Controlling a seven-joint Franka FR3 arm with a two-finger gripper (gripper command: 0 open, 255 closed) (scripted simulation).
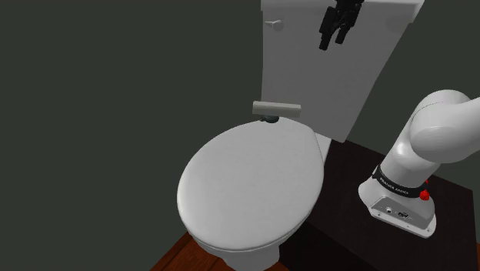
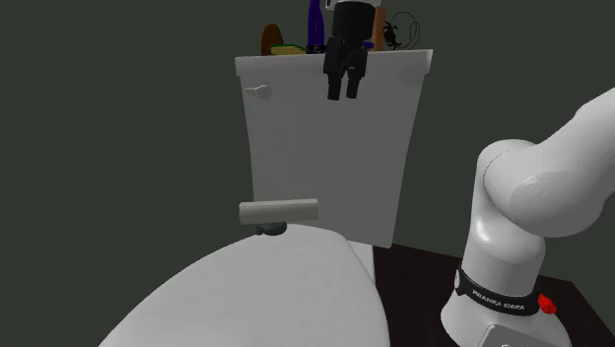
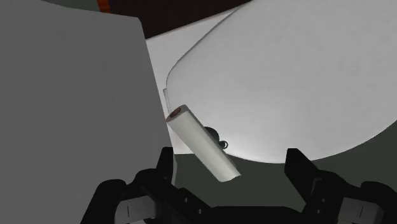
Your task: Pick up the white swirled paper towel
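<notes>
One paper towel (image 1: 275, 108) lies, apparently untouched, below claw (image 1: 332, 41).

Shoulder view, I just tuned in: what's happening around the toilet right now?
The black gripper hangs open high in front of the toilet tank, holding nothing. The pale paper towel roll lies on its side lower down, at the foot of the tank just behind the closed lid. It is not yet grasped.
</notes>
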